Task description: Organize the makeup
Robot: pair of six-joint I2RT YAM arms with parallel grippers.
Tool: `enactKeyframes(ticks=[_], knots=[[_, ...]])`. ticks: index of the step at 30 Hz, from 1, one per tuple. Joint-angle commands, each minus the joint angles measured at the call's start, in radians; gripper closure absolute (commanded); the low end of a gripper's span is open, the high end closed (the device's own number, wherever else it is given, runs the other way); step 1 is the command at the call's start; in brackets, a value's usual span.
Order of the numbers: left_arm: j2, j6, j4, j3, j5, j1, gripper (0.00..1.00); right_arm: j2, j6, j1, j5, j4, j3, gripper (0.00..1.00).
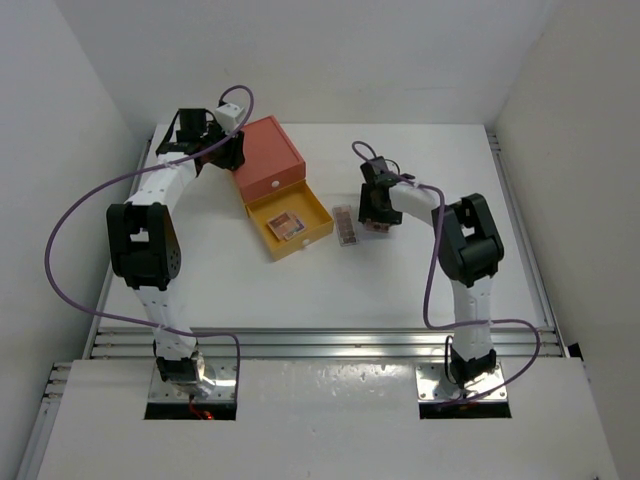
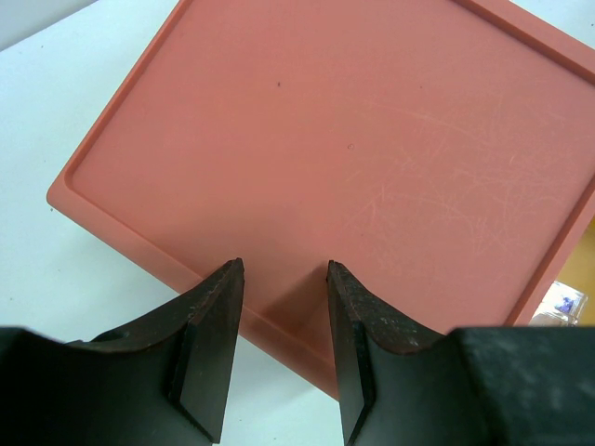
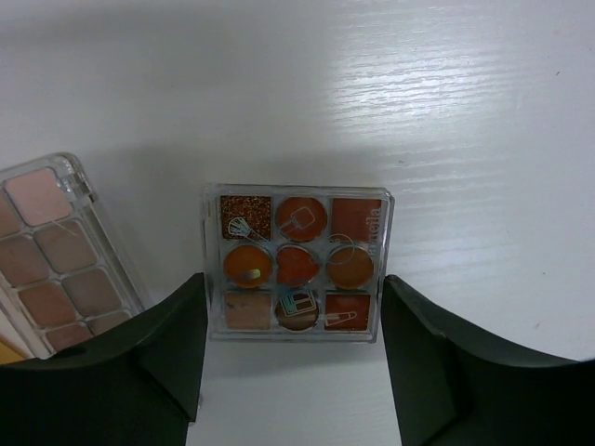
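A square clear palette (image 3: 299, 232) of orange and brown shades lies flat on the white table. My right gripper (image 3: 293, 283) straddles it, one dark finger against each side edge, the case still on the surface. In the top view that gripper (image 1: 375, 222) covers most of it. A longer palette of pink-beige pans (image 3: 56, 251) lies just to its left, also seen from above (image 1: 347, 226). Another palette (image 1: 285, 225) rests inside the pulled-out yellow drawer (image 1: 320, 215). My left gripper (image 2: 284, 269) hovers over the left edge of the orange box (image 2: 353, 139), jaws apart with nothing between them.
The orange box (image 1: 268, 158) stands at the back centre-left with its drawer pulled toward the right arm. The left arm (image 1: 150, 200) arches along the table's left side. Walls close in on both sides and at the back.
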Motion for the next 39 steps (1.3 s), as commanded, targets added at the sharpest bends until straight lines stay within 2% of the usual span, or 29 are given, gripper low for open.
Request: enactKeyframes(ticks=[1, 5, 7, 9, 14, 21, 24, 27, 28, 30, 31, 33, 34, 37, 39], knots=[[0.052, -0.01, -0.16, -0.048, -0.032, 0.017, 0.53, -0.034, -0.021, -0.018, -0.032, 0.016, -0.024, 0.76], [0.052, -0.01, -0.16, -0.048, -0.023, 0.017, 0.53, -0.146, -0.151, 0.035, -0.042, 0.13, 0.008, 0.83], [0.052, -0.019, -0.16, -0.048, -0.023, 0.017, 0.53, -0.169, -0.271, 0.089, -0.087, 0.26, 0.041, 0.85], [0.061, -0.019, -0.16, -0.048, -0.023, 0.017, 0.53, -0.171, -0.356, 0.121, -0.118, 0.309, 0.062, 0.85], [0.061, -0.028, -0.16, -0.039, -0.023, 0.017, 0.53, -0.087, -0.369, 0.207, -0.285, 0.305, 0.191, 0.83], [0.061, -0.029, -0.16, -0.039, -0.023, 0.017, 0.53, 0.055, -0.286, 0.272, -0.322, 0.294, 0.272, 0.8], [0.061, -0.038, -0.16, -0.039, -0.023, 0.017, 0.53, 0.09, -0.282, 0.295, -0.333, 0.281, 0.283, 0.73], [0.061, -0.038, -0.16, -0.039, -0.023, 0.017, 0.53, 0.108, -0.269, 0.304, -0.342, 0.27, 0.289, 0.55], [0.061, -0.038, -0.16, -0.039, -0.023, 0.017, 0.53, 0.11, -0.268, 0.304, -0.345, 0.267, 0.289, 0.44], [0.061, -0.038, -0.16, -0.039, -0.023, 0.017, 0.53, 0.104, -0.274, 0.306, -0.354, 0.265, 0.286, 0.35], [0.061, -0.038, -0.16, -0.039, -0.023, 0.017, 0.53, 0.101, -0.274, 0.304, -0.358, 0.265, 0.289, 0.27], [0.061, -0.038, -0.16, -0.039, -0.023, 0.017, 0.53, 0.084, -0.285, 0.304, -0.359, 0.259, 0.294, 0.21], [0.061, -0.038, -0.16, -0.039, -0.023, 0.017, 0.53, 0.063, -0.292, 0.307, -0.361, 0.26, 0.299, 0.14], [0.061, -0.038, -0.16, -0.039, -0.023, 0.017, 0.53, 0.021, -0.314, 0.304, -0.361, 0.267, 0.305, 0.09], [0.061, -0.038, -0.16, -0.039, -0.023, 0.017, 0.53, -0.026, -0.326, 0.296, -0.35, 0.282, 0.294, 0.0]])
